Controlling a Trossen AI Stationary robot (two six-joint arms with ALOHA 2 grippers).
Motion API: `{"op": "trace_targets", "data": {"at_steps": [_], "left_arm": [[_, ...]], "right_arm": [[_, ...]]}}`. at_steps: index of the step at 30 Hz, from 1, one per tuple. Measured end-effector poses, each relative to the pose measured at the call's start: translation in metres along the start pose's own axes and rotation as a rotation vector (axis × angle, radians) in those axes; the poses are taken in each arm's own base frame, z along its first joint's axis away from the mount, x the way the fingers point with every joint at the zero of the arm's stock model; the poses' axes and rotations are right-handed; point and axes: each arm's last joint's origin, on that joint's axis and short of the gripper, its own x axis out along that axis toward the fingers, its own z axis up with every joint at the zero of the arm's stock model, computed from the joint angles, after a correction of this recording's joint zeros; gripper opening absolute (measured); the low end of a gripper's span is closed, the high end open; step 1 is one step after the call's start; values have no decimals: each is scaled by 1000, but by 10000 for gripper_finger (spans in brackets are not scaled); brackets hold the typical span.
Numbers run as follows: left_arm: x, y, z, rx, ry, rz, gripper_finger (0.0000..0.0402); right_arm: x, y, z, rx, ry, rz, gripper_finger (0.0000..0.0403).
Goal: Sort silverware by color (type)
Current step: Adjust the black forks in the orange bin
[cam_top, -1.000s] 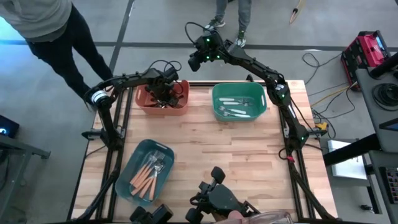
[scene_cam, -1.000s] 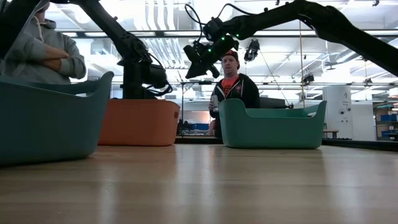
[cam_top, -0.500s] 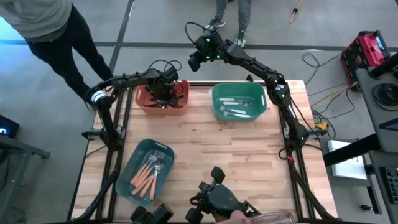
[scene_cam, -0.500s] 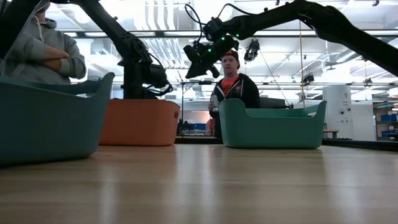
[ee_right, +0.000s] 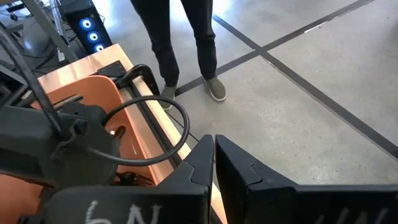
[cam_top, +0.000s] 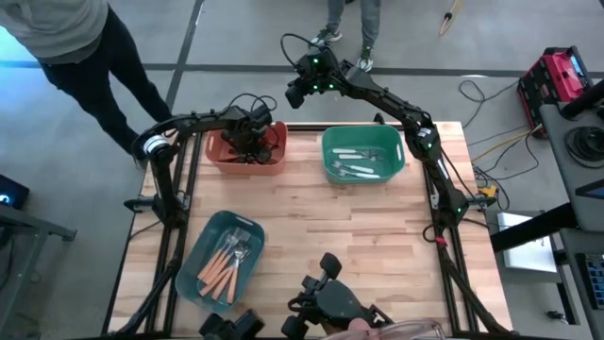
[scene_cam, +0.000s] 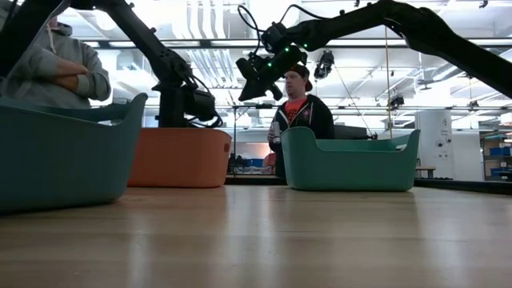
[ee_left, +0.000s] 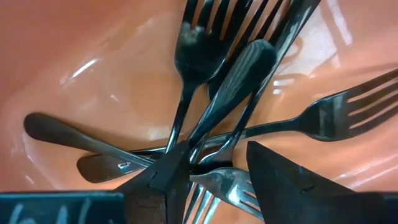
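Note:
Several all-black forks (ee_left: 205,62) lie crossed on the floor of the orange bin (cam_top: 219,156). My left gripper (ee_left: 214,158) is open and reaches down into that bin (scene_cam: 180,156) from above. Its fingers stand on either side of one fork's head (ee_left: 217,186). Seen from above, the left gripper (cam_top: 250,132) covers most of the bin's inside. Orange-handled forks (cam_top: 225,264) lie in the teal bin (cam_top: 193,264). White-handled utensils (cam_top: 357,165) lie in the green bin (cam_top: 326,156). My right gripper (cam_top: 294,94) is shut on nothing and hangs high beyond the table's far edge (scene_cam: 250,76). My left gripper points down into the pile of black forks, with its fingertips (ee_left: 177,162) at the place where the handles cross. I cannot tell whether they touch the forks.
The three bins stand on the wooden table (cam_top: 359,246), which is bare in the middle and on the right. One person (scene_cam: 298,112) stands beyond the far edge. Another person (cam_top: 66,38) stands off the far left corner. A camera mount (cam_top: 330,293) sits at the near edge.
My left arm has shifted a little over the orange bin, and its gripper has stayed inside the bin.

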Motion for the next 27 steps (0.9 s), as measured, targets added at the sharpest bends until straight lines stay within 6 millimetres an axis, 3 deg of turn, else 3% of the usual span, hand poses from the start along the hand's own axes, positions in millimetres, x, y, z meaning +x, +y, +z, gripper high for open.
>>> {"op": "trace_targets", "data": {"at_steps": [11, 23, 27], "left_arm": [[6, -1, 1, 12, 17, 8, 127], [0, -1, 3, 5, 7, -6, 14], [-5, -1, 6, 5, 3, -6, 5]], "right_arm": [[0, 0, 0, -1, 0, 0, 9], [0, 0, 0, -2, 0, 0, 9], [0, 0, 0, 0, 0, 0, 9]]}}
